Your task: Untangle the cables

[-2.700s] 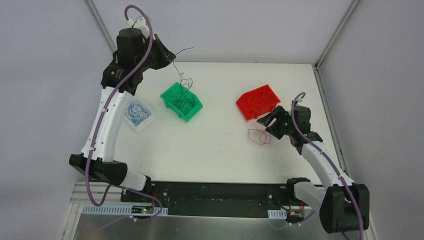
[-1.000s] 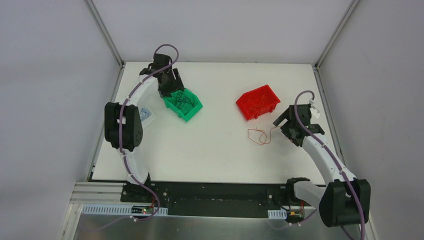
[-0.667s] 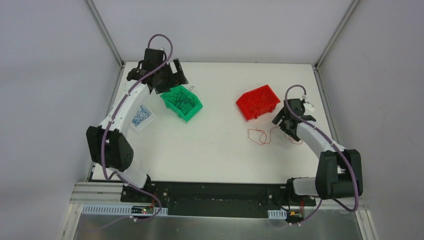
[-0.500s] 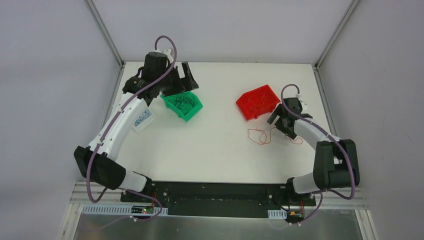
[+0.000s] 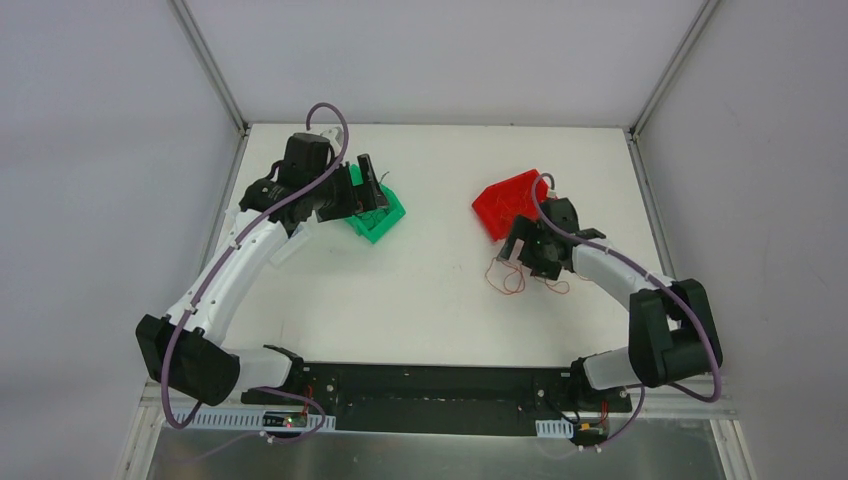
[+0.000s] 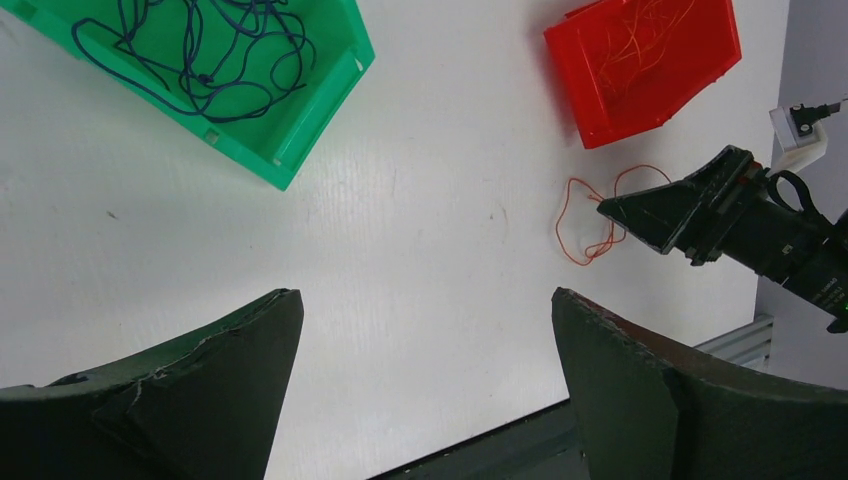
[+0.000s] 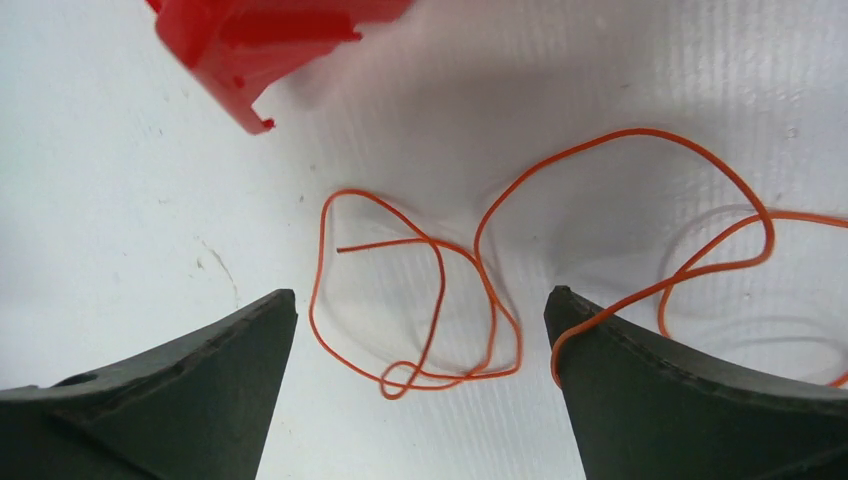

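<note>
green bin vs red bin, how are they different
The green bin holds dark blue cables; the red bin holds thin orange cables. The green bin sits left, the red bin right. A loose orange cable lies by the red bin, none by the green bin. Both are open-topped plastic bins.

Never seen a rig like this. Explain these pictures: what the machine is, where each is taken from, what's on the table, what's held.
Two robot arms are bolted at the near edge of a white table. One picture looks down from above; the other two come from wrist cameras, so the dark wedges are that arm's own fingers. On the table: a green bin of dark blue wires, a red bin of red wires, and a loose red wire beside it. The left gripper and right gripper are open, holding nothing; the right hangs over the loose wire.
</note>
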`<state>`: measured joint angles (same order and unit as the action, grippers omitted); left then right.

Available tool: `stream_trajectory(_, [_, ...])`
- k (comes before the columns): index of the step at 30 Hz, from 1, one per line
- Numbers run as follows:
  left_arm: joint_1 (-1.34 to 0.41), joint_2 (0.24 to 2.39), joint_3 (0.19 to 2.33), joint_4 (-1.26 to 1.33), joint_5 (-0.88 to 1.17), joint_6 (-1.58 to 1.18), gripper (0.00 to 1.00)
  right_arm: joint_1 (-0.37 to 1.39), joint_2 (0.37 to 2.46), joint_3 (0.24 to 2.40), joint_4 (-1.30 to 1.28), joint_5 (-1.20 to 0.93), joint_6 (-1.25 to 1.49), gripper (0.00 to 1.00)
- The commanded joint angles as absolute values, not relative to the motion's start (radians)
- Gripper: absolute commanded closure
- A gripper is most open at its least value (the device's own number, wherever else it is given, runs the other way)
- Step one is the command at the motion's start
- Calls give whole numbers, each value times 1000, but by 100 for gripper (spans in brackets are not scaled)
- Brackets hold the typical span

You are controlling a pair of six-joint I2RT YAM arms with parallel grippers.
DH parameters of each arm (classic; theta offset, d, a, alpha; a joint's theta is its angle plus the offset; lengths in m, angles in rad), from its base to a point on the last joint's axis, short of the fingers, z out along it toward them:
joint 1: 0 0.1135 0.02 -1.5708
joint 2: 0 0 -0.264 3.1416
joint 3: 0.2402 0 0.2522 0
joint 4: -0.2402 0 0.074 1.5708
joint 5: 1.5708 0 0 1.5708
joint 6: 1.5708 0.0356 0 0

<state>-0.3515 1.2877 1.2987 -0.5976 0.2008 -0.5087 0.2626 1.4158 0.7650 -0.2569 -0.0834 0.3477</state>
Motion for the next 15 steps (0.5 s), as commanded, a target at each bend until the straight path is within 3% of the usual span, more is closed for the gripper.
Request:
stream_trajectory(1, [-346,1250,1281,-604,206,-487,1,319,1425,819,-344,-17,289,1])
stream_trajectory(11, [-344,1227,1267,-603,192,-466,1,490,1605,969,-498,233,256,7])
stream_trajectory(13, [-344,1226,1266,-603,189,-461,1,509,1636,989,-520,264,260,17])
stream_trajectory(15, [-344,1225,1264,-604,189,-458,1,512,1664,1009,-535,280,265,40])
